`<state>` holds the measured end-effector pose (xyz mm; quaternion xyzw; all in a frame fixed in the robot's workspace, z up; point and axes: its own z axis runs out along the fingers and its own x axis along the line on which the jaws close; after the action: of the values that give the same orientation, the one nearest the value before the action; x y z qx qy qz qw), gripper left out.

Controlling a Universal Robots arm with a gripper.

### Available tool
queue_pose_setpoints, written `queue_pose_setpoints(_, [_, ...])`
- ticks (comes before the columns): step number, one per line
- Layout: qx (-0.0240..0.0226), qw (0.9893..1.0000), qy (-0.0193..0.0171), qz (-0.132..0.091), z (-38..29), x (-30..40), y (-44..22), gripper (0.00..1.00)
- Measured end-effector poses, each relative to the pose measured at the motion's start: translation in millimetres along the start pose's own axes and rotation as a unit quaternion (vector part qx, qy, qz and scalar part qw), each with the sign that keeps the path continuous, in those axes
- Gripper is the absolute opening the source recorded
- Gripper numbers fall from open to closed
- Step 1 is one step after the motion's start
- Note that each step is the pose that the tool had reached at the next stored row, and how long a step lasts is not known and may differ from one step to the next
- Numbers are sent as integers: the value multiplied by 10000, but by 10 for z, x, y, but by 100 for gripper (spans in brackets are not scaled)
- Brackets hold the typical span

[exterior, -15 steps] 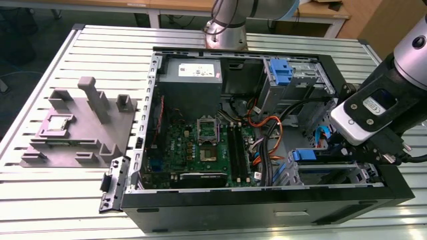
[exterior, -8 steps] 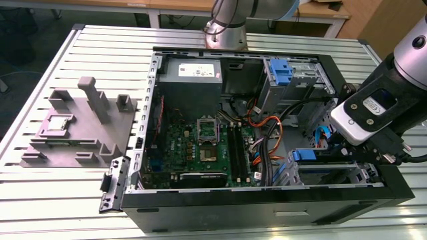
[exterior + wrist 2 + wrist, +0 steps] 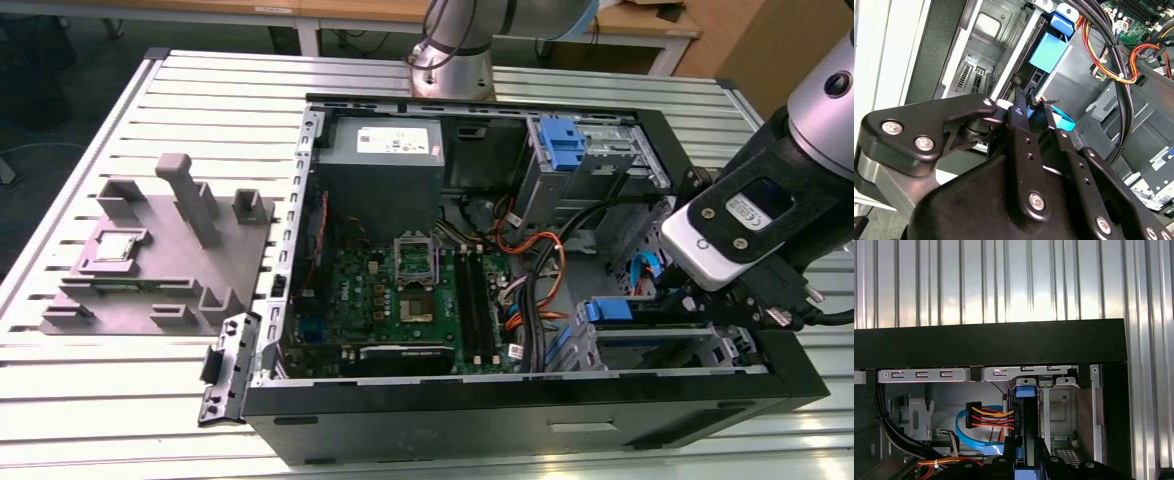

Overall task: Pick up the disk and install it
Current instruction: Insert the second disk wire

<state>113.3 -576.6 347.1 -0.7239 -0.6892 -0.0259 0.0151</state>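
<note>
The disk (image 3: 1026, 415) stands on edge in the drive bay at the case's front corner, a dark slab with a blue carrier tab on top. In the second wrist view the disk (image 3: 1050, 52) shows its pale blue carrier running back from my fingers. My gripper (image 3: 1026, 454) straddles its near end, one finger on each side, not yet shut on it. In the second wrist view the gripper (image 3: 1035, 104) has its two black fingertips (image 3: 1020, 107) close together round the carrier's edge. From the exterior view the disk (image 3: 611, 311) shows as a blue patch just left of my wrist (image 3: 747, 220).
The open computer case (image 3: 534, 405) lies on a slotted metal table (image 3: 134, 400). Black, orange and blue cables (image 3: 541, 270) run beside the bay. A bare blue bracket (image 3: 567, 140) sits in the far bay. A grey fixture (image 3: 160, 250) stands on the exterior view's left.
</note>
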Motion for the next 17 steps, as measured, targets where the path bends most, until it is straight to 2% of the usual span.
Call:
queue_pose_setpoints(9, [-1, 10000, -17, 0, 0, 0, 0, 29])
queue_pose_setpoints(17, [-1, 10000, -17, -1, 0, 0, 0, 29])
